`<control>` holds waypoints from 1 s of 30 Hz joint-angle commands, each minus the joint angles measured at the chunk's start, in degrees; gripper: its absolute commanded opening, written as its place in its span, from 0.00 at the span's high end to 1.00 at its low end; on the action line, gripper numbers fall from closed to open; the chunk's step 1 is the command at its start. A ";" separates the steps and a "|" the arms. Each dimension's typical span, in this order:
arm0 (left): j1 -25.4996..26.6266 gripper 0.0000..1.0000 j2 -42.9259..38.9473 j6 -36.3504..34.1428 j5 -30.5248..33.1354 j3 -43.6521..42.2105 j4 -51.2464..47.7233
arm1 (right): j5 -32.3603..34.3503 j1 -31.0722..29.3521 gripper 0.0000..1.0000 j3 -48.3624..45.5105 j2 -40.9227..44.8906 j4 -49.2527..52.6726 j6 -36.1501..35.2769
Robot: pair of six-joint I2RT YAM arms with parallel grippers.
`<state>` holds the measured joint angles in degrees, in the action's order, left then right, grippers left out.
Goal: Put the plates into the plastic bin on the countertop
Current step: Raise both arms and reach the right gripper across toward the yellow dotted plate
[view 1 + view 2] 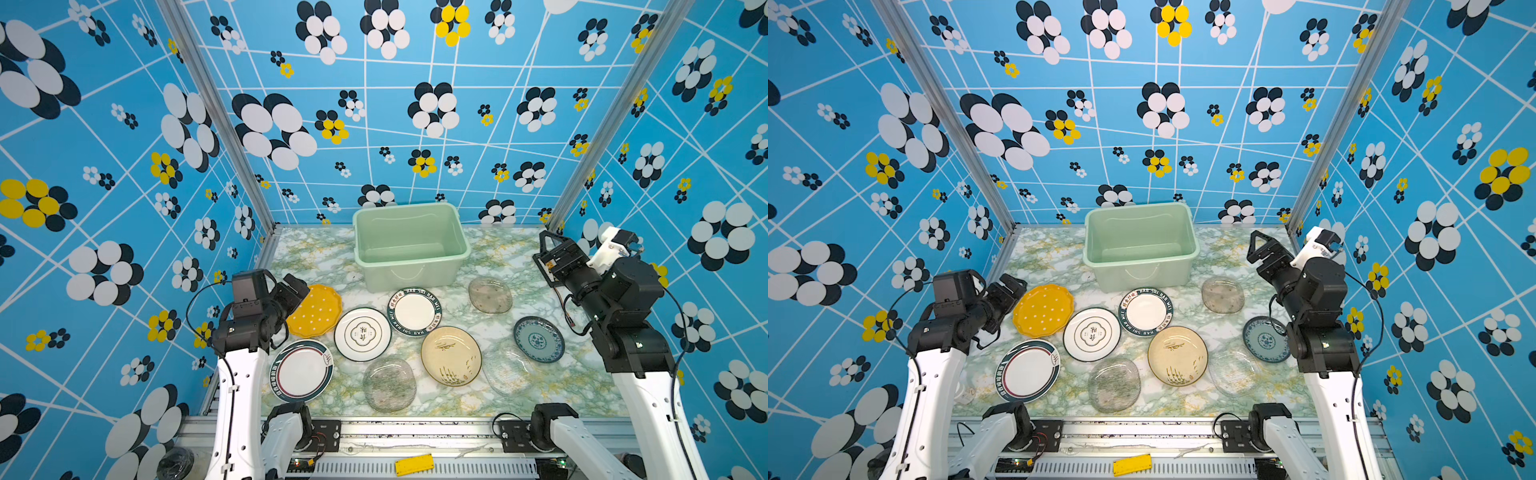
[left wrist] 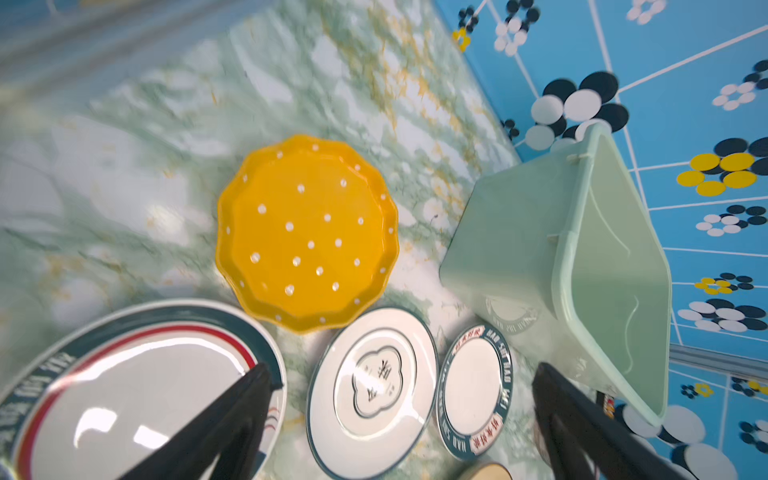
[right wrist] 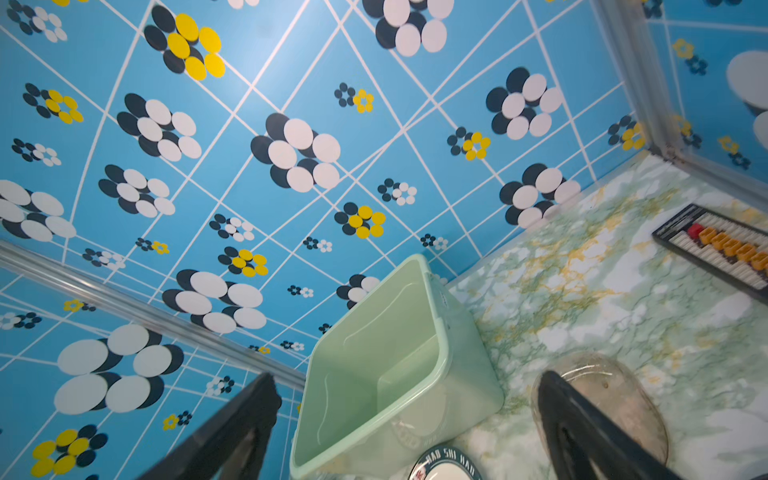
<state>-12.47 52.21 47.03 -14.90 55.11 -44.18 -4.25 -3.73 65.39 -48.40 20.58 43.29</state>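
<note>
The empty mint-green plastic bin (image 1: pixel 407 276) stands at the back middle of the marble countertop (image 1: pixel 478 405). In front of it several plates lie flat: yellow dotted (image 1: pixel 318 313), white with a clover mark (image 1: pixel 362 334), white with a lettered dark rim (image 1: pixel 414 311), beige (image 1: pixel 451 355), large red-ringed (image 1: pixel 302 370), blue-patterned (image 1: pixel 539 338), smoky glass (image 1: pixel 490 294) and clear glass (image 1: pixel 389 384). My left gripper (image 1: pixel 297 289) hangs open above the yellow plate's left edge. My right gripper (image 1: pixel 548 243) hovers open at the right, holding nothing. In the left wrist view the left gripper (image 2: pixel 401 370) frames the clover plate (image 2: pixel 370 390).
A small black abacus-like board (image 3: pixel 719 249) lies near the right wall, behind the right gripper. Another clear glass plate (image 1: pixel 507 370) lies at the front right. Blue flowered walls close in three sides. A yellow block (image 1: pixel 414 464) sits on the front rail.
</note>
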 commanded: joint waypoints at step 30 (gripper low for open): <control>-3.59 0.01 18.23 -1.82 13.67 9.07 -15.48 | 10.31 -61.05 0.02 24.80 -47.85 -2.73 4.67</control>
<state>-15.18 69.87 44.97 -2.02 65.25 -60.12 5.30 -64.93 86.98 -93.73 20.25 48.82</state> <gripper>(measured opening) 0.992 0.986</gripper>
